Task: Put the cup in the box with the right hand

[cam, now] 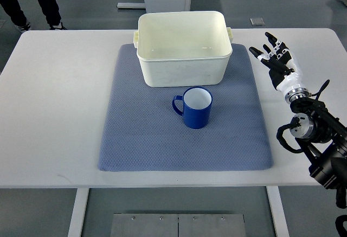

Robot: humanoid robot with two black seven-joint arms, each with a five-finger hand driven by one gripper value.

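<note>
My right hand (279, 63) hovers with fingers (269, 48) spread and empty over the white counter (59, 112), at three o'clock from the blue cup (196, 107), which stands upright on the mat (141, 134) just at six o'clock of the cream box (181, 47).

— The cup (196, 108)? 
— Glossy blue, white inside, perhaps enamel. 
— The box (183, 55)? 
— Smooth cream plastic, slight sheen. 
— Beneath them? 
— A matt, dimpled cloth mat (141, 134) on a smooth white bench (54, 112).
</note>
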